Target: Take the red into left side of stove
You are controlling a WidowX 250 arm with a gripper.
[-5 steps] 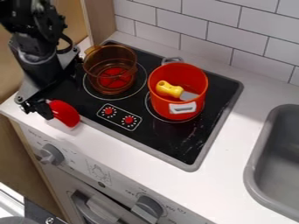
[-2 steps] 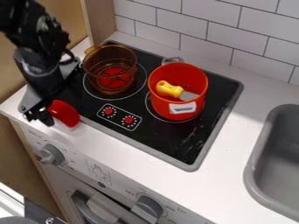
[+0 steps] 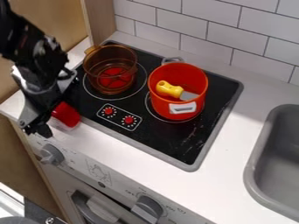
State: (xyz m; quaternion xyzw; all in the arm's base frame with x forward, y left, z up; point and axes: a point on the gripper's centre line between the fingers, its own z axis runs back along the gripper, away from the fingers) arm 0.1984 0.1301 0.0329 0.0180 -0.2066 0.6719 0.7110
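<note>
Starting nearest the camera, I have the oven panel (image 3: 123, 186) with its grey knobs (image 3: 52, 154), and small print around them that I can't make out well enough to read.

Behind that, at the front left of the white surface (image 3: 149, 168), is the red thing (image 3: 66, 114) I take to be my target. It lies right by the stove's front-left corner; whether it touches the rim, I can't tell. My pincer (image 3: 48, 114) is down close beside it, and from this angle I can't tell whether it is spread, pressed together or gripping the red thing.

Farther in, the stove (image 3: 175, 142) has printed dials (image 3: 118, 116) with tick marks but no wording I can make out. An amber pot (image 3: 109, 70) sits on its left ring, and a red pot (image 3: 177, 92) stands on the right ring, holding a yellow-handled toy (image 3: 170, 89).

I'd judge the approach done and the placing left to do: a secure grip, a short lift over the rim, then setting it down on the left side without knocking the amber pot.
</note>
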